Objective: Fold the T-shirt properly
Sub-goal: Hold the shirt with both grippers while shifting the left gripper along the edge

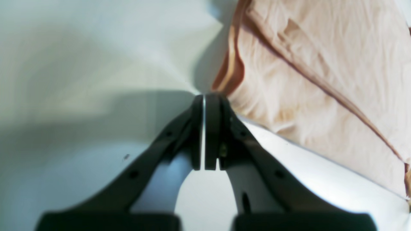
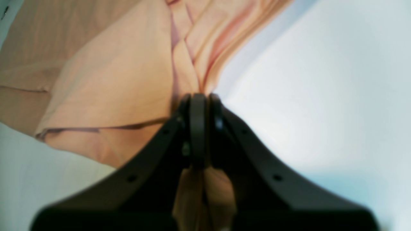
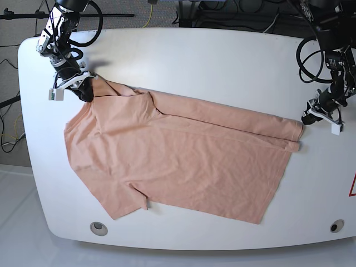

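Observation:
The salmon-pink T-shirt (image 3: 178,161) lies spread across the white table (image 3: 222,61), with its far long edge folded over onto itself. My right gripper (image 3: 86,92) is at the shirt's far left corner, shut on a bunch of its cloth; the right wrist view shows the gripper (image 2: 199,96) with pink cloth (image 2: 112,80) gathered into it. My left gripper (image 3: 307,118) is at the shirt's right end, just beyond the hem corner. In the left wrist view this gripper (image 1: 204,96) is shut with a thin bare slit between the jaws, and the shirt's folded edge (image 1: 321,80) meets its tip.
Two round metal inserts (image 3: 98,227) (image 3: 334,226) sit near the table's front edge. Cables and stands (image 3: 222,8) run behind the far edge. The shirt's near side edge lies close to the front edge.

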You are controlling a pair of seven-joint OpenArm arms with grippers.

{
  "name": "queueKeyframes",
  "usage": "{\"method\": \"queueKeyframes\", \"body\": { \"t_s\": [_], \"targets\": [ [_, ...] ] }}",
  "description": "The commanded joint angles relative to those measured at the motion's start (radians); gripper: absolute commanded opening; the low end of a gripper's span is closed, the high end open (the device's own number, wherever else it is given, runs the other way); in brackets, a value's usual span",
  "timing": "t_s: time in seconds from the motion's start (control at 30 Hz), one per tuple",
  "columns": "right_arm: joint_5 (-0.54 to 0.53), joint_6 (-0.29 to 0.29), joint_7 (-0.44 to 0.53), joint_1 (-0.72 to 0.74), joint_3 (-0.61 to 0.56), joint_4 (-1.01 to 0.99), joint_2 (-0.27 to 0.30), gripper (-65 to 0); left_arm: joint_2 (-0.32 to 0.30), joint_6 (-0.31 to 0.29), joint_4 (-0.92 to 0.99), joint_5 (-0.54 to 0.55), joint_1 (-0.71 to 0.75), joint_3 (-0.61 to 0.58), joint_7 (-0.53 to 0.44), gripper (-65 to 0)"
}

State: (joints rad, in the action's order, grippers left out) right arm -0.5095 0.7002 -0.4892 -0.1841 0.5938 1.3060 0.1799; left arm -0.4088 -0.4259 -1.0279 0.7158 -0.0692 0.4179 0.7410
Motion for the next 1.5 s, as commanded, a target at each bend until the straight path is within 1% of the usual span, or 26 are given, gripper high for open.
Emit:
{"method": "queueKeyframes", "body": {
  "t_s": [0.0,0.1,0.17,0.23,0.37,0.5,0.63,0.77,1.03,1.17,1.37,1.47],
  "targets": [
    [0.024,-0.002,-0.02,0.001,-0.012,0.005,0.007,-65.0,-0.018,0.011,-0.034,-0.02,-0.016,0.007,0.011,-61.2],
    [0.024,-0.002,-0.02,0.002,-0.012,0.004,0.006,-65.0,-0.018,0.012,-0.045,-0.019,-0.014,0.007,-0.004,-49.9],
    [0.025,-0.002,-0.02,0.004,-0.012,0.002,0.006,-65.0,-0.018,0.012,-0.045,-0.015,-0.013,0.006,-0.015,-44.4],
    [0.029,-0.002,-0.02,0.005,-0.013,0.0,0.006,-65.0,-0.017,0.014,-0.041,-0.01,-0.014,0.005,-0.02,-40.9],
    [0.024,-0.002,-0.011,0.004,-0.013,0.0,0.005,-65.0,-0.012,0.013,-0.002,-0.005,-0.023,0.001,-0.032,-38.4],
    [0.026,-0.002,-0.009,0.005,-0.014,-0.001,0.005,-65.0,-0.009,0.014,0.017,0.005,-0.028,0.0,-0.04,-39.9],
    [0.025,-0.002,-0.009,0.002,-0.015,0.0,0.004,-65.0,-0.007,0.014,0.033,0.006,-0.032,-0.004,-0.049,-39.8],
    [0.019,-0.002,-0.007,0.0,-0.019,0.002,0.002,-65.0,-0.014,0.012,0.047,-0.003,-0.039,-0.028,-0.056,-36.3],
    [0.021,-0.002,-0.007,-0.002,-0.018,0.001,0.002,-65.0,-0.019,0.013,0.045,-0.006,-0.029,-0.038,-0.042,-34.0],
    [0.018,-0.002,-0.002,0.003,-0.021,0.0,0.004,-65.0,-0.032,0.011,0.03,0.005,-0.011,-0.022,-0.035,-35.0],
    [0.018,-0.002,-0.001,0.005,-0.02,-0.003,0.003,-65.0,-0.03,0.011,0.024,0.007,0.001,-0.018,-0.03,-36.5],
    [0.01,-0.002,0.004,0.003,-0.022,0.0,0.004,-65.0,-0.018,0.004,0.007,0.024,0.009,-0.006,-0.041,-35.1]
  ]
}}
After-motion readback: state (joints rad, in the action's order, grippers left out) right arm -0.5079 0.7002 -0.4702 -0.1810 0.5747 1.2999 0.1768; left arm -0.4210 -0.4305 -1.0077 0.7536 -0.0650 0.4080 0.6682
